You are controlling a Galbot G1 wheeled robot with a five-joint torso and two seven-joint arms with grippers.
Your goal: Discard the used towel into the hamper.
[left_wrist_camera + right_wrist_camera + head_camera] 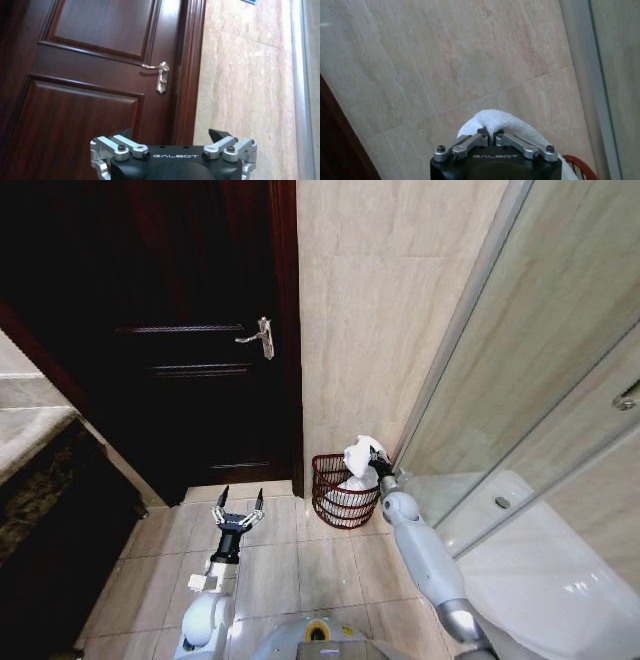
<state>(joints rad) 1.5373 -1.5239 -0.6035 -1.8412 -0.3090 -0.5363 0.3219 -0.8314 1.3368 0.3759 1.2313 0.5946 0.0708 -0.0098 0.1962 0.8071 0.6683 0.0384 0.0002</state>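
Note:
The hamper (328, 480), a small reddish-brown wire basket, stands on the floor against the tiled wall by the door frame, with white cloth inside it. My right gripper (374, 462) hangs just above its right rim, shut on the white used towel (360, 452). In the right wrist view the towel (492, 120) bulges out past the closed fingers (470, 144), and a bit of the hamper rim (580, 167) shows beside the wrist. My left gripper (240, 509) is held over the floor tiles left of the hamper, open, holding nothing; its fingers (220, 135) face the door.
A dark wooden door (190, 330) with a metal handle (262, 337) is straight ahead. A glass shower screen (540, 380) and a white fixture (540, 570) close off the right. A dark counter (50, 510) stands on the left. Tiled floor (290, 570) lies between.

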